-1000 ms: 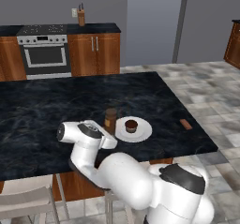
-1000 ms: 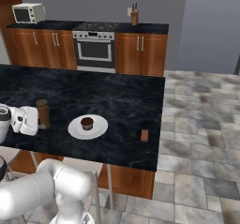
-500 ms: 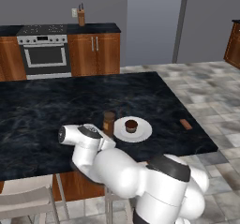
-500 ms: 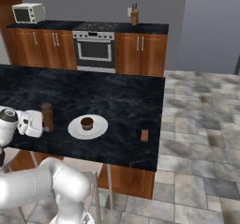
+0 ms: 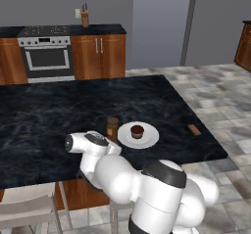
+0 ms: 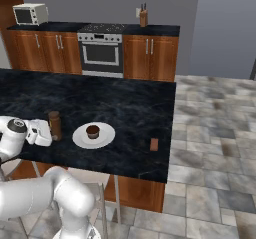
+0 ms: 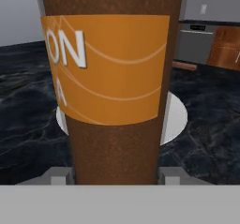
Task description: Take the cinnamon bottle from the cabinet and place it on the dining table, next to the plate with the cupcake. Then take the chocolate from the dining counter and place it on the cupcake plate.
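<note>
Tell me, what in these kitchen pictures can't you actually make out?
- Cinnamon bottle, hand view: its top is cut off by the upper edge, and its label wraps out of sight.
- Plate, hand view: the bottle hides most of it, cupcake included.
- Gripper, right base view: the fingers are too small to tell whether they touch the bottle.
- Chocolate, left base view: too small for any detail.

cinnamon bottle (image 7: 110, 78) upright, white plate (image 7: 174, 115) behind
</note>
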